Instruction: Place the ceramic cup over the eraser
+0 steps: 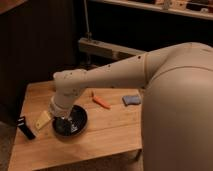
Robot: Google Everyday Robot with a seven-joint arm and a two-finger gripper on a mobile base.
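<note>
The ceramic cup [43,119], small, pale and tapered, lies on the wooden table [110,137] between the eraser and the black bowl. The eraser [25,128] is a small black bar at the table's left edge. My arm reaches in from the right, and the gripper [62,119] hangs down over the left part of the wide black bowl [75,122]. The gripper is just to the right of the cup and apart from the eraser.
An orange carrot-like piece [101,101] lies to the right of the bowl. A blue cloth-like piece [131,99] lies farther right. A dark cabinet and a metal rail stand behind the table. My large pale body fills the right side.
</note>
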